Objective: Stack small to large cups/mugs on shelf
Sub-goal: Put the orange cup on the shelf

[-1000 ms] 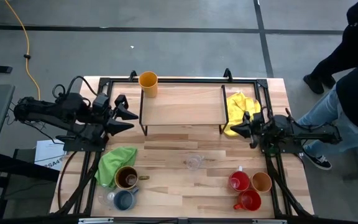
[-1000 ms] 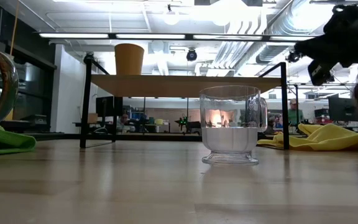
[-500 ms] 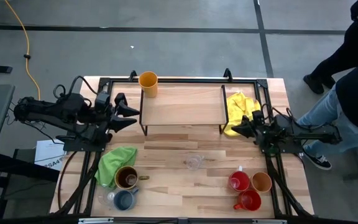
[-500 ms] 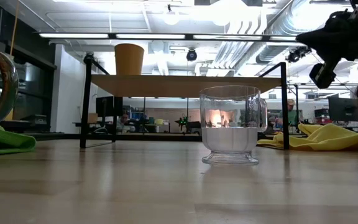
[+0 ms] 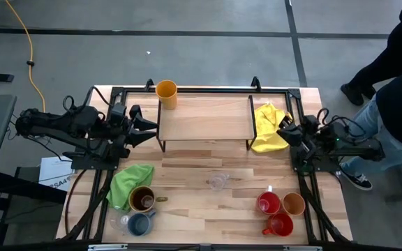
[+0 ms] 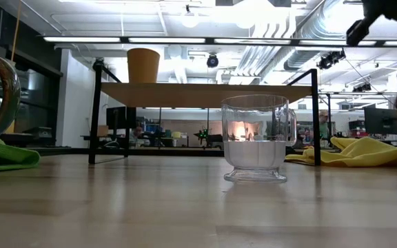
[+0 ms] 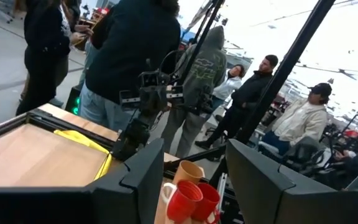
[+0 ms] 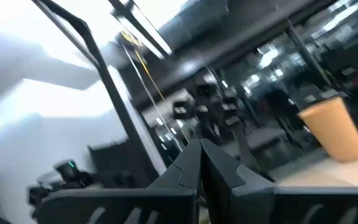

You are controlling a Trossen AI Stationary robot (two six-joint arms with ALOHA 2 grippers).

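High view: yellow-orange cup (image 5: 166,93) on shelf (image 5: 204,118), between empty spread left gripper (image 5: 147,126) and clenched right gripper (image 5: 283,133)

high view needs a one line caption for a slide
One yellow-orange cup on the shelf; right gripper rising.

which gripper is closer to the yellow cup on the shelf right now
Left. The left gripper hangs open just beside the shelf's end where the yellow cup stands; the right gripper is shut, beyond the opposite end.

Left gripper (image 5: 147,128) fingers apart; right gripper (image 5: 282,132) fingers closed.
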